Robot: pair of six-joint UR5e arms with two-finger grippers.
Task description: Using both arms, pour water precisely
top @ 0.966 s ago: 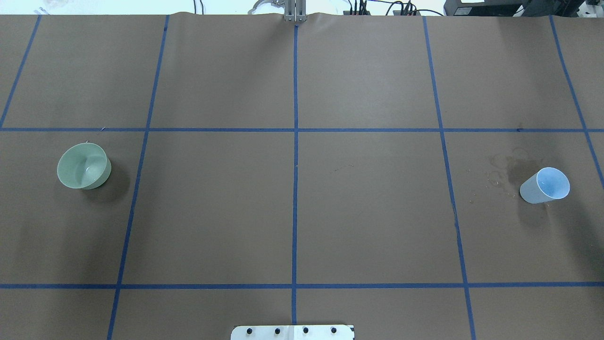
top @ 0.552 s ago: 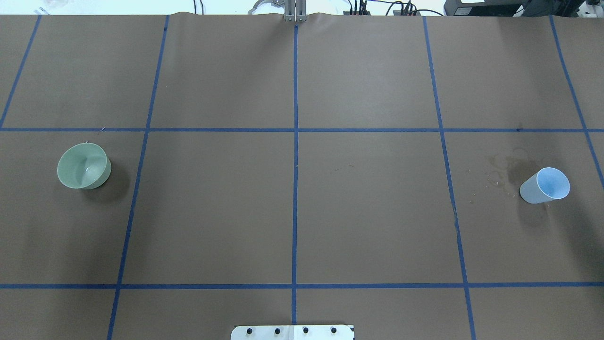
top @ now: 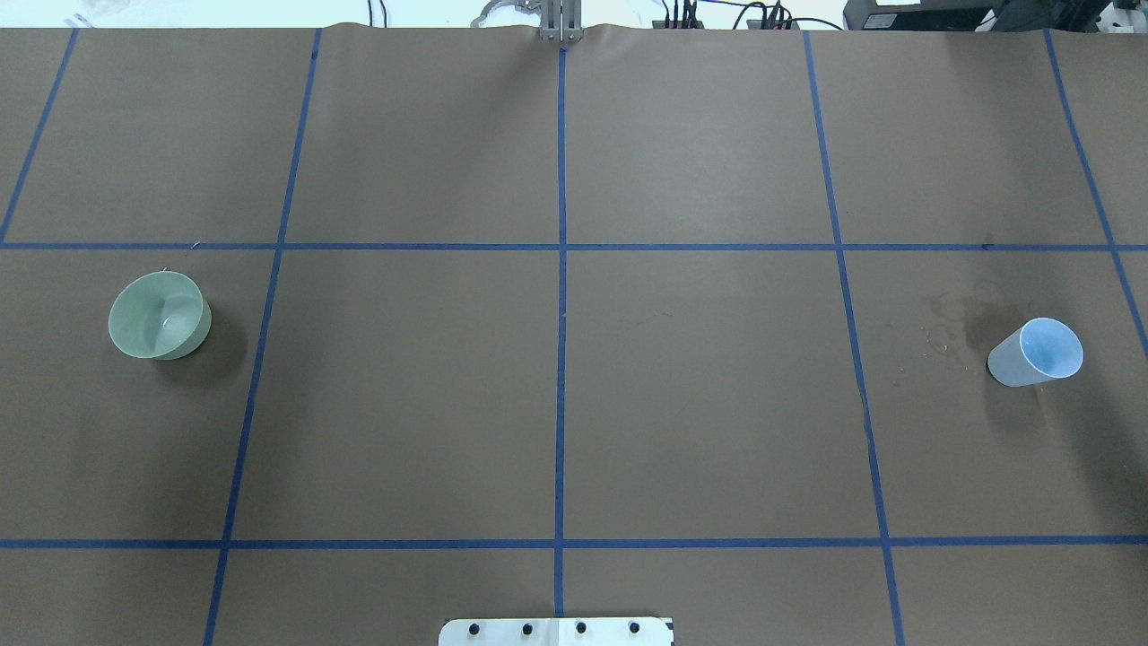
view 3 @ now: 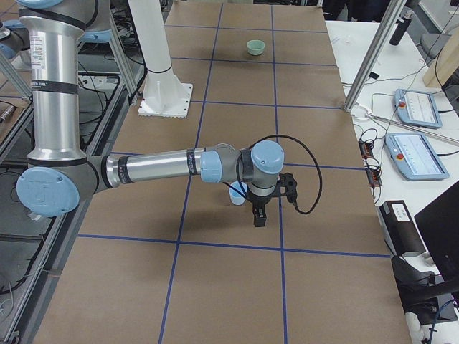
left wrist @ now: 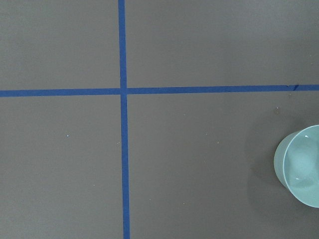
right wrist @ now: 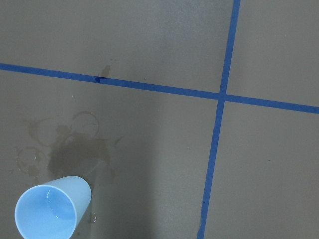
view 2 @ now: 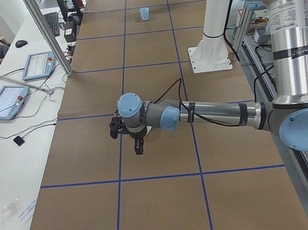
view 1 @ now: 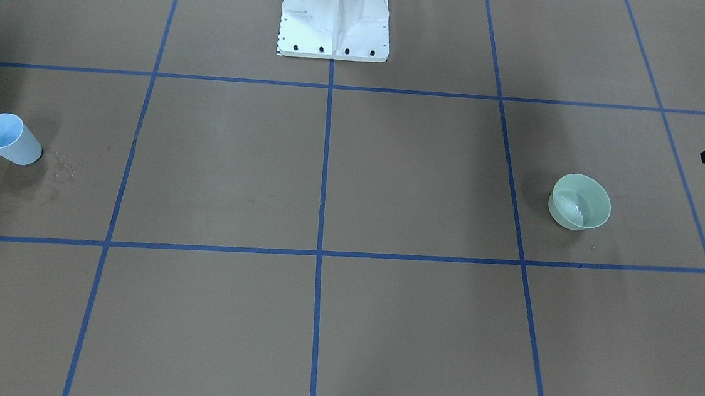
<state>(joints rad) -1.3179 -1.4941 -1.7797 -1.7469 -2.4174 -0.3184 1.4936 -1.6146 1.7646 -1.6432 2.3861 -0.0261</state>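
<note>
On the worktop, cup (top: pixel 1036 352) and bowl (top: pixel 160 316) sit unheld; pouring looks not begun; left gripper (view 2: pixel 138 146), right gripper (view 3: pixel 258 216): both open.

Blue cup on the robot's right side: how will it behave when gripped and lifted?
The blue cup looks like thin-walled plastic, so it probably flexes under a firm squeeze. It tapers to a narrow base, so a sideways nudge may tip it. Only a little water glints inside, so it is likely light.

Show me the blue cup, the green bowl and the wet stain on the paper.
blue cup (top: pixel 1049 348): overhead view, inner wall.
green bowl (top: pixel 152 314): overhead view, inner wall.
wet stain (right wrist: pixel 75 155): right wrist view, dark middle.
</note>
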